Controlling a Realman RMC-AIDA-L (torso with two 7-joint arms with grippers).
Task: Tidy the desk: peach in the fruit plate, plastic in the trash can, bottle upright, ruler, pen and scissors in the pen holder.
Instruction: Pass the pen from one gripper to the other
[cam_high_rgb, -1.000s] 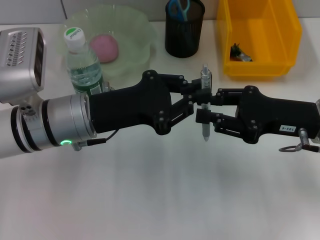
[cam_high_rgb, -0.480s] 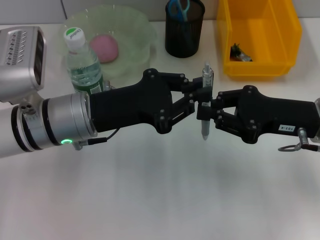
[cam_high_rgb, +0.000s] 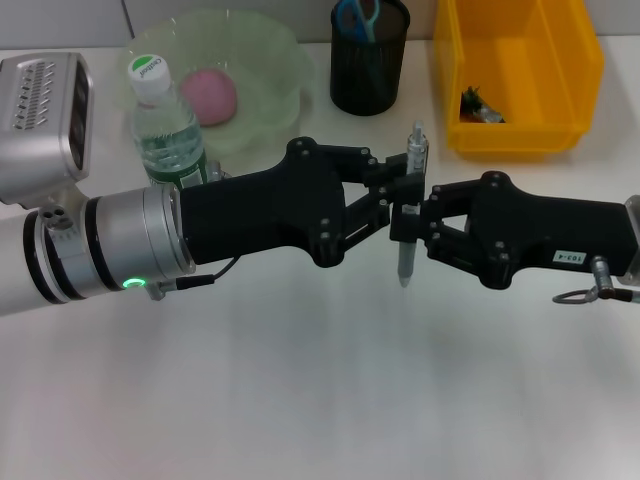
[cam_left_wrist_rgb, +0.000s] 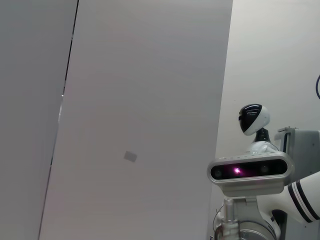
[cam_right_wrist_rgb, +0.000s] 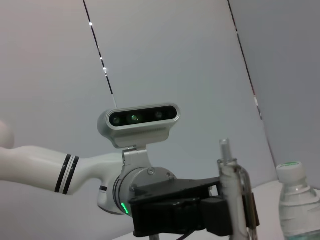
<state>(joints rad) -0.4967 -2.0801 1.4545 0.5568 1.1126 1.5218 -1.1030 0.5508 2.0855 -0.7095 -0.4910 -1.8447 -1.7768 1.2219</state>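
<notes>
A clear pen (cam_high_rgb: 411, 205) stands upright in the air above the table's middle. My left gripper (cam_high_rgb: 397, 190) is shut on its upper part. From the right, my right gripper (cam_high_rgb: 414, 228) is shut on its lower part. The right wrist view shows the pen (cam_right_wrist_rgb: 232, 197) against the left gripper's black fingers (cam_right_wrist_rgb: 175, 210). The pink peach (cam_high_rgb: 208, 95) lies in the green fruit plate (cam_high_rgb: 272, 55). The bottle (cam_high_rgb: 165, 125) stands upright. Blue scissors (cam_high_rgb: 356, 18) stick out of the black pen holder (cam_high_rgb: 369, 65). Plastic (cam_high_rgb: 480, 105) lies in the yellow trash can (cam_high_rgb: 520, 75). The ruler is out of view.
The plate, pen holder and trash can line the table's far edge, behind both arms. The bottle stands close behind my left forearm (cam_high_rgb: 130, 250). The left wrist view shows only a wall, the robot's head (cam_left_wrist_rgb: 254, 119), the right wrist camera (cam_left_wrist_rgb: 250, 172) and part of the right arm.
My right gripper's fingers have closed from open onto the pen's lower part. The pen has shifted slightly. The left gripper has kept its hold.
</notes>
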